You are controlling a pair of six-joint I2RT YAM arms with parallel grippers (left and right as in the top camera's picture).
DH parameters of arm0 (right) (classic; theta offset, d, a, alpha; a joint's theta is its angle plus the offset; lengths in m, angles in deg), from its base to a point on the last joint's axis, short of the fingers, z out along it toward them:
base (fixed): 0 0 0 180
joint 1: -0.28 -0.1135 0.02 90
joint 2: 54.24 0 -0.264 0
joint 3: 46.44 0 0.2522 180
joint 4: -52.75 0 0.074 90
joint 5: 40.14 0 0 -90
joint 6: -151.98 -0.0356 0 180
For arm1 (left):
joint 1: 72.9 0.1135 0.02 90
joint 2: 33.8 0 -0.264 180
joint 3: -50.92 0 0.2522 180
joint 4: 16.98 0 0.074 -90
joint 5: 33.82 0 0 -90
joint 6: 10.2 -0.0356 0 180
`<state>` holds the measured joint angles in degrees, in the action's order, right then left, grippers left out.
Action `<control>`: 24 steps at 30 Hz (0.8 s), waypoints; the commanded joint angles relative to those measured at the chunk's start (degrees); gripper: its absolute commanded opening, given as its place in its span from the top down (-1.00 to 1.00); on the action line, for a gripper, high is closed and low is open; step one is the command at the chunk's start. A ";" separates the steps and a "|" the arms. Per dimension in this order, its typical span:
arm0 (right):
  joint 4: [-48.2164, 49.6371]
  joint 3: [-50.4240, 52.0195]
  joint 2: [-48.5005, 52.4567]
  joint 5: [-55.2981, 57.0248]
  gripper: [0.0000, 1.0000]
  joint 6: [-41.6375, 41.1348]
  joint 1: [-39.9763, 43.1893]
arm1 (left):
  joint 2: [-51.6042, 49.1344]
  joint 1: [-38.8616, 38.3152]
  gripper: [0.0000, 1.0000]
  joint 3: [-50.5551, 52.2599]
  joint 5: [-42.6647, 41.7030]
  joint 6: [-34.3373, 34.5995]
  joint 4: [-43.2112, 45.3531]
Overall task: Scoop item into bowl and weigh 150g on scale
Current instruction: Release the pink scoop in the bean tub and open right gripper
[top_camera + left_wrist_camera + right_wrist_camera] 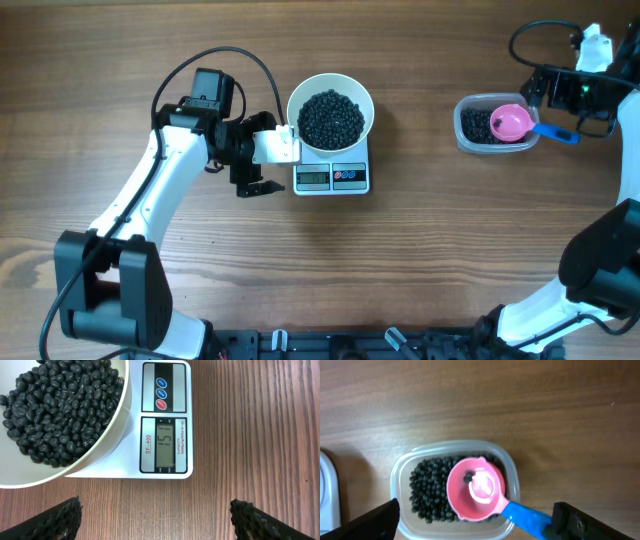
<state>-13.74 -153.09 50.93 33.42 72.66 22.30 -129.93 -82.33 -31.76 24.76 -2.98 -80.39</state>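
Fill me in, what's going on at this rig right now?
Nothing is being held. The white bowl of black beans sits on the scale, whose display appears to read 151. The pink scoop lies in the clear tub on more beans. The left gripper hangs open to the left of the scale; the right gripper hangs open over the tub.

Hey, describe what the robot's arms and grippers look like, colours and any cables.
Both arms are white shells with black joints: left arm, right arm. A black cable loops off the left one. The left gripper and right gripper have black fingers with a rough, pebbled surface.
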 commanded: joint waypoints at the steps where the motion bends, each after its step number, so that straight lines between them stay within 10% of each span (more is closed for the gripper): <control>1: 2.21 -0.35 1.36 0.61 -0.99 -0.33 0.17 | -0.66 -0.09 -1.00 0.37 -1.29 0.55 -0.04; 24: 3.04 -0.35 1.36 0.61 -0.99 -0.33 0.17 | -0.66 -0.11 -1.00 0.37 -1.29 0.55 -0.04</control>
<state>-11.03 -153.09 50.93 33.44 72.66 22.30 -129.93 -82.33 -31.76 24.76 -2.98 -80.39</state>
